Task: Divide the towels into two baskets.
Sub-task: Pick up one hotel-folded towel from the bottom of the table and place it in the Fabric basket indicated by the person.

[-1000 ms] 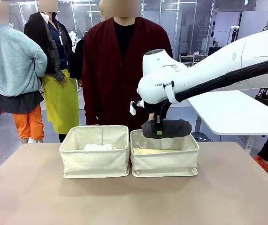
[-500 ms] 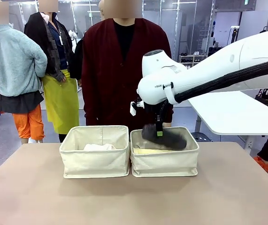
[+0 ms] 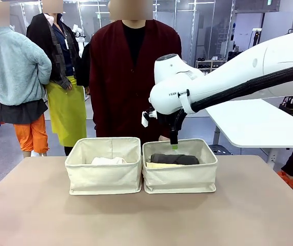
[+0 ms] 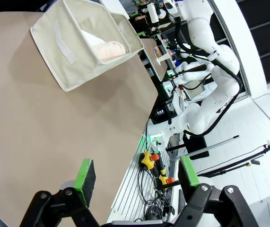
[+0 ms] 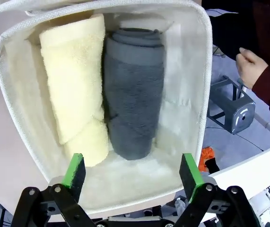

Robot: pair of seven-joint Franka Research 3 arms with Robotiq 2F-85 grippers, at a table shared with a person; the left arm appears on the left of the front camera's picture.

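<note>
Two cream canvas baskets stand side by side, the left basket and the right basket. My right gripper hangs open just above the right basket. Below it a dark grey towel lies in the basket beside a pale yellow towel. In the right wrist view the grey towel and the yellow towel lie parallel inside the basket, with my right gripper open and apart from them. A pale towel lies in the left basket. My left gripper is open over bare table, far from the basket and the towel in it.
A person in a dark red cardigan stands just behind the baskets, one hand near the right basket's far side. The tan tabletop spreads in front of the baskets. A white table stands at the back right.
My right gripper has opened and let go of the dark grey towel, which dropped into the right basket beside the yellow one. The left arm has not moved.
</note>
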